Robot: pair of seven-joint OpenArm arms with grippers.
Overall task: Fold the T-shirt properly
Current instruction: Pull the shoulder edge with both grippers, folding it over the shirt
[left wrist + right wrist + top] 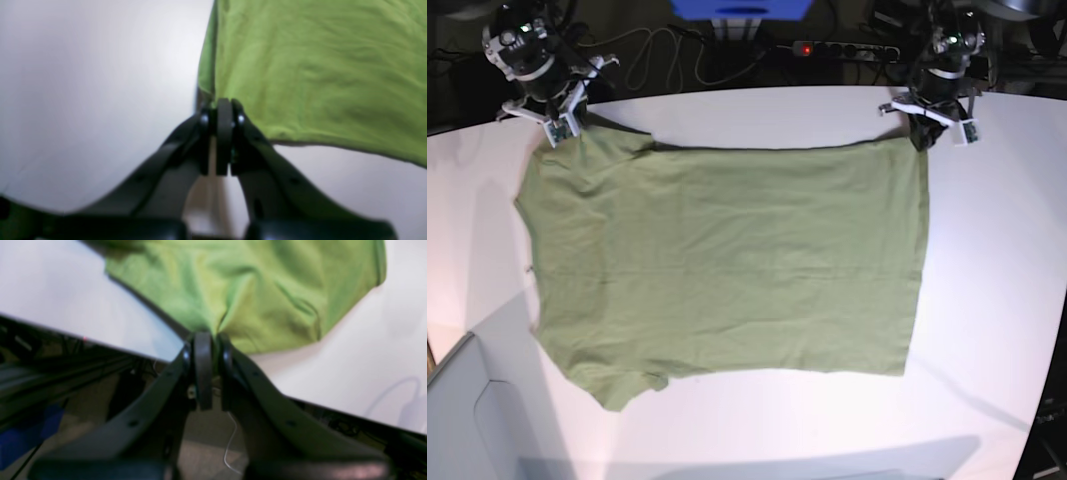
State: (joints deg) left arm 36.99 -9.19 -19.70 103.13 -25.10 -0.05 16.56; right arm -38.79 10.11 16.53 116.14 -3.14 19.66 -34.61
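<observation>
The olive-green T-shirt [727,260] lies spread on the white table [992,300] with its far edge held up by both my grippers, sleeves toward the base view's left and hem toward its right. My left gripper [922,138] is at the far right corner of the hem. In the left wrist view its jaws [224,104] are shut on that corner of the T-shirt [317,73]. My right gripper [565,135] is at the far left sleeve. In the right wrist view it [210,337] is shut on a bunched fold of the T-shirt [253,290] at the table's edge.
Behind the table's far edge lie a power strip [845,48], cables and a blue box [742,8]. A grey panel [467,420] sits at the near left corner. Bare table shows to the right of the hem and in front of the shirt.
</observation>
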